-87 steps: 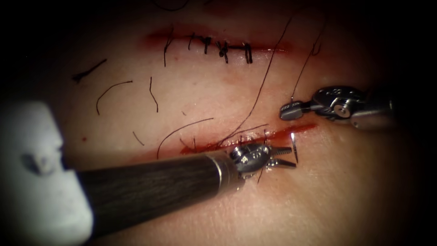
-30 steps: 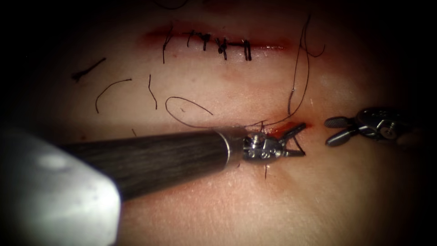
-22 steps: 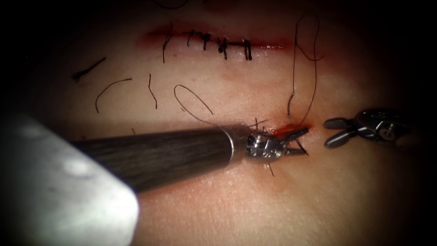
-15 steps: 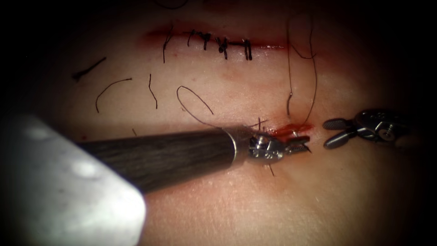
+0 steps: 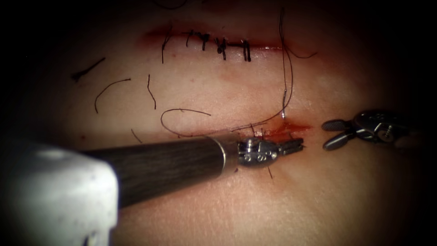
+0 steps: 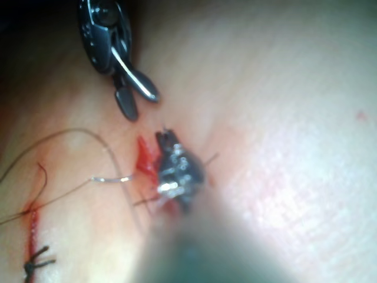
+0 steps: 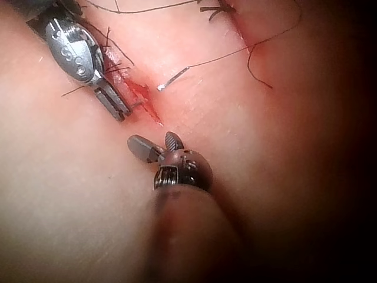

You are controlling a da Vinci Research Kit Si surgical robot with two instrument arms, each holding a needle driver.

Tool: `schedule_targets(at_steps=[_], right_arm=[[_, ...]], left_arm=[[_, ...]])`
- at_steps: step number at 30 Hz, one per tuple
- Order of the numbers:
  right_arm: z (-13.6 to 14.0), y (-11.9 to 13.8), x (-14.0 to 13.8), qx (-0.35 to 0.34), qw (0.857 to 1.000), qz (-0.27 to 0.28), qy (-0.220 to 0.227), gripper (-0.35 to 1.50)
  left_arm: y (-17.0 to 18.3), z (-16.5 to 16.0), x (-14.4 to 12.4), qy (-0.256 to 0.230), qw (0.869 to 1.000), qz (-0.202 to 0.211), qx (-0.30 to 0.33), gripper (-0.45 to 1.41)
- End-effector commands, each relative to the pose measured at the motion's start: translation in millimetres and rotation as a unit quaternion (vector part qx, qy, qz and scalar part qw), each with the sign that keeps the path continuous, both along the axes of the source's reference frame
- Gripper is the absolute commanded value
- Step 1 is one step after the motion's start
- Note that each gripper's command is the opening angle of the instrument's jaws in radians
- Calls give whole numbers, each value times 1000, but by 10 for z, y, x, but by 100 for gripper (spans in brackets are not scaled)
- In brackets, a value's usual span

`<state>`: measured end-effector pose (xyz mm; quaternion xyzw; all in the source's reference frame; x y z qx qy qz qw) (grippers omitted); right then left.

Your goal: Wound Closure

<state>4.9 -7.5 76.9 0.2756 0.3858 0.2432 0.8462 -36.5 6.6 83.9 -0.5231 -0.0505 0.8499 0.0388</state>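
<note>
Two grippers inspected. Your left steel needle-driver gripper (image 5: pixel 298 145) is clamped at the red cut's (image 5: pixel 293 127) right end, apparently on the curved steel needle (image 7: pixel 174 78). The needle sits in the pale tissue (image 5: pixel 273 205), its tail above the cut and trailing black thread (image 5: pixel 285 68). Your right gripper (image 5: pixel 326 135) gapes empty at frame right. Judged step: securing the needle. The next move calls for a firm grip and following the needle's curve.

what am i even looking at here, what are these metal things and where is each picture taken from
This is a surgical practice robot working on a piece of pork belly, the tissue. The endoscope view looks down at it from above and in front. The other two views come from beside each arm's wrist.

The left arm's tool has its jaws shut at the right end of the open cut. I cannot tell whether they grip anything. The right arm's tool is open and holds nothing.

A shiny end of the curved needle sticks out of the tissue beside the cut, trailing dark thread. Further back there is a stitched cut, and cut ends of thread lie loose.
</note>
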Motion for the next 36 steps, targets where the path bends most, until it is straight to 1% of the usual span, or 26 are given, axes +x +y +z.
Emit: schedule_targets(at_steps=[1, 3, 5, 6, 8, 9, 12, 13, 16, 18, 19, 22, 24, 25, 27, 29, 32, 33, 34, 35, 36], right_arm=[[5, -5, 5, 4, 1000, 1, 1, 118], [5, -5, 5, 4, 1000, 1, 1, 118], [4, -7, 5, 4, 1000, 1, 1, 118], [4, -7, 5, 4, 1000, 0, 1, 118], [3, -9, 5, 4, 1000, -1, 2, 118], [1, -11, 5, 6, 1000, -3, 4, 118], [1, -11, 5, 7, 1000, -4, 5, 118], [0, -12, 5, 8, 1000, -5, 7, 118], [0, -12, 5, 14, 1000, -2, 18, 118], [1, -13, 5, 11, 999, 10, 33, 120], [1, -13, 5, 11, 999, 11, 34, 121], [1, -16, 5, 11, 999, 11, 38, 123], [0, -17, 5, 11, 999, 10, 39, 123], [-1, -18, 5, 10, 999, 12, 41, 123], [-2, -20, 5, 9, 999, 16, 46, 121], [-4, -21, 6, 30, 998, 38, 51, 118], [-9, -23, 7, 61, 993, 69, 71, 115], [-9, -23, 7, 61, 993, 69, 71, 115], [-12, -22, 8, 68, 991, 83, 81, 115], [-13, -19, 8, 69, 990, 88, 87, 113], [-14, -9, 8, 65, 990, 97, 82, 113]], left_arm=[[-4, 3, -6, -8, 1000, 3, 15, -45], [-6, -5, -6, -23, 999, 8, 47, -45], [-7, -19, -5, -37, 994, 8, 98, -45], [-8, -24, -5, -40, 993, 9, 112, -45], [-9, -36, -4, -59, 988, 11, 144, -45], [-11, -48, -2, -77, 983, 14, 167, -45], [-12, -56, -2, -87, 980, 17, 176, -45], [-13, -78, -2, -113, 975, 23, 192, -45], [-14, -105, -4, -130, 970, 36, 200, -45], [-13, -117, -5, -134, 968, 41, 206, -45], [-13, -121, -6, -135, 970, 41, 200, -45], [-9, -134, -6, -139, 979, 48, 143, -45], [-6, -136, -5, -137, 983, 49, 108, -45], [-3, -137, -4, -134, 987, 49, 77, -45], [1, -139, -3, -131, 989, 50, 51, -45], [6, -140, -3, -125, 991, 50, 16, -45], [6, -139, -4, -124, 991, 50, 10, -45], [6, -139, -4, -124, 991, 50, 10, -45], [6, -136, -4, -123, 991, 50, 9, -45], [6, -134, -3, -122, 991, 49, 8, -45], [5, -132, -2, -121, 991, 49, 7, -45]])
